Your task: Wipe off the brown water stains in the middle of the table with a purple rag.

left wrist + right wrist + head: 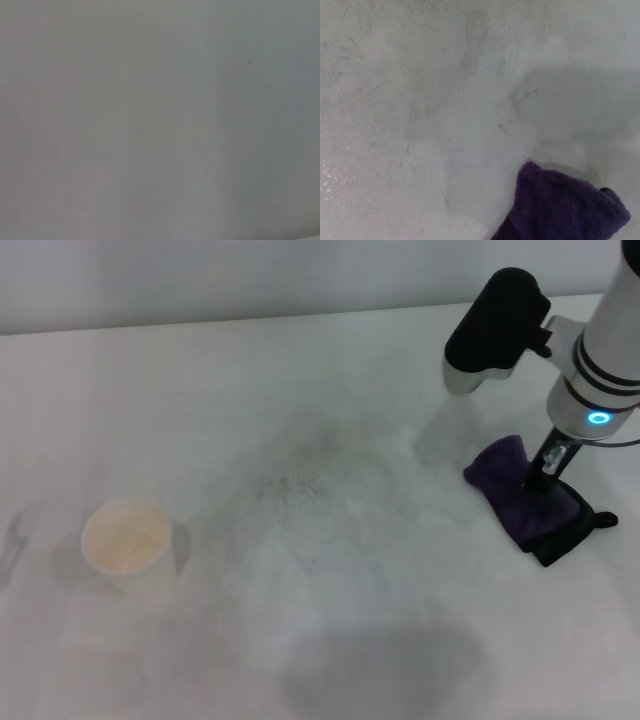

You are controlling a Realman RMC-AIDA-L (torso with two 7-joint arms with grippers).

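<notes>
The purple rag (530, 502) lies bunched on the white table (330, 370) at the right side, its black loop pointing right. My right gripper (546, 476) comes down from above onto the middle of the rag and is shut on it. The rag's bunched end also shows in the right wrist view (560, 210). A faint wet, speckled patch (288, 485) lies in the middle of the table, left of the rag. No clear tan-brown blotch shows. My left gripper is out of view; the left wrist view shows only a plain grey surface.
A white paper cup (125, 536) with a tan inside stands at the left of the table. Faint grey smudges (385, 665) and shadows mark the tabletop near the front. The table's far edge (250, 318) runs along the back.
</notes>
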